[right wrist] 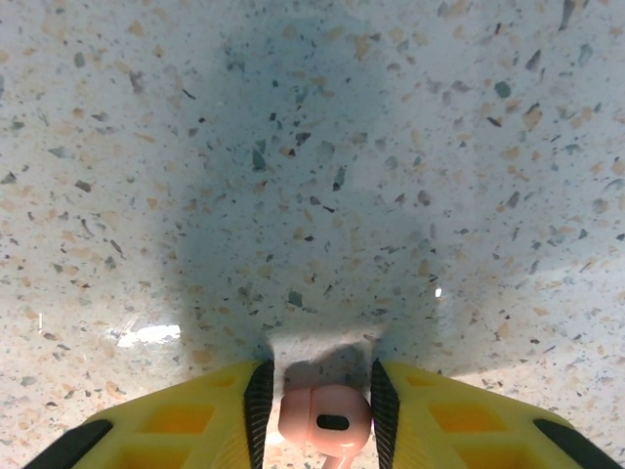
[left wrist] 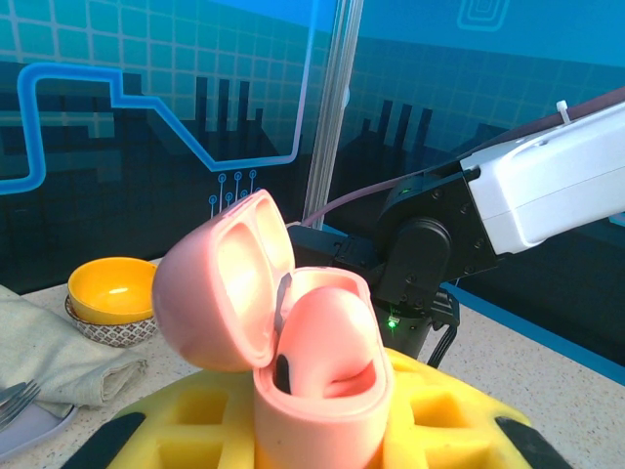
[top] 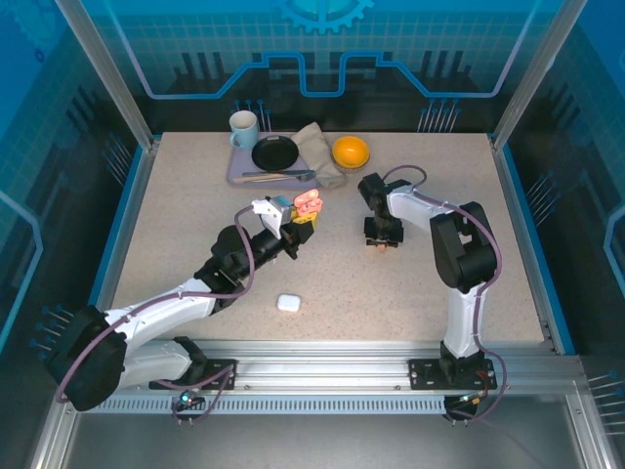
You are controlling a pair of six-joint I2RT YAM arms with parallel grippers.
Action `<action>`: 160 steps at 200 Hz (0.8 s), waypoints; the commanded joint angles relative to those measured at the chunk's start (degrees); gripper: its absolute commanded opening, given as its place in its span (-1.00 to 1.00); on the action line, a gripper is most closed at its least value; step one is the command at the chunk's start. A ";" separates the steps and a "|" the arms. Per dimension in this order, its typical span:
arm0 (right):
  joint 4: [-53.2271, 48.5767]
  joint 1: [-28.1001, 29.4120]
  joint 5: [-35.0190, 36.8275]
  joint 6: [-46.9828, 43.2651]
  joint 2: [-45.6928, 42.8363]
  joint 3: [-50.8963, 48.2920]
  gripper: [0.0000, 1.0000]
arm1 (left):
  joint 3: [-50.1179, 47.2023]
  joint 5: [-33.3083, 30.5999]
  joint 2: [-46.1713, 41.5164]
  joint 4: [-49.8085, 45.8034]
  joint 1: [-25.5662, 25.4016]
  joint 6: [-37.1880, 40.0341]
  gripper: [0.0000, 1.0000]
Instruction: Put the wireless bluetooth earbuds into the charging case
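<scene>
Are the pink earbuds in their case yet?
Not yet. Done: the pink case is open, clamped in the left gripper. In hand: the right gripper has one pink earbud between its jaws, apart from the case. Left: putting it inside. The white case lies shut.

There are 2 charging cases, 1 pink case and 1 white case, and 2 pink earbuds that can be counted. The table also carries 1 tray, 1 mug, 1 black plate, 1 orange bowl and 1 folded cloth. There are 2 robot arms, 1 left arm and 1 right arm.
</scene>
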 commanded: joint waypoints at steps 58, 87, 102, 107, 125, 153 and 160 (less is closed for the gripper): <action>-1.08 0.75 0.03 -0.02 -0.56 -2.47 -0.36 | 1.80 0.69 -0.16 2.02 0.51 -0.71 -1.00; -0.63 0.68 -0.14 -0.37 -1.41 -3.34 -0.44 | 2.20 0.88 -0.16 1.67 0.46 -0.71 -1.00; -0.62 0.59 -0.14 -0.46 -1.60 -3.52 -0.45 | 2.36 0.90 -0.21 1.44 0.49 -0.59 -1.00; -0.63 0.59 -0.14 -0.46 -1.58 -3.58 -0.45 | 2.47 0.94 -0.21 1.37 0.41 -0.55 -1.00; -0.57 0.59 -0.37 -0.56 -1.80 -3.69 -0.48 | 2.59 0.86 -0.29 1.31 0.38 -0.53 -1.00; -0.29 0.59 -0.71 -0.46 -2.38 -3.99 -0.49 | 2.77 0.94 -0.33 1.02 0.44 -0.48 -1.00; -0.21 0.57 -0.76 -0.33 -2.41 -4.14 -0.50 | 2.85 0.93 -0.38 0.97 0.39 -0.46 -1.00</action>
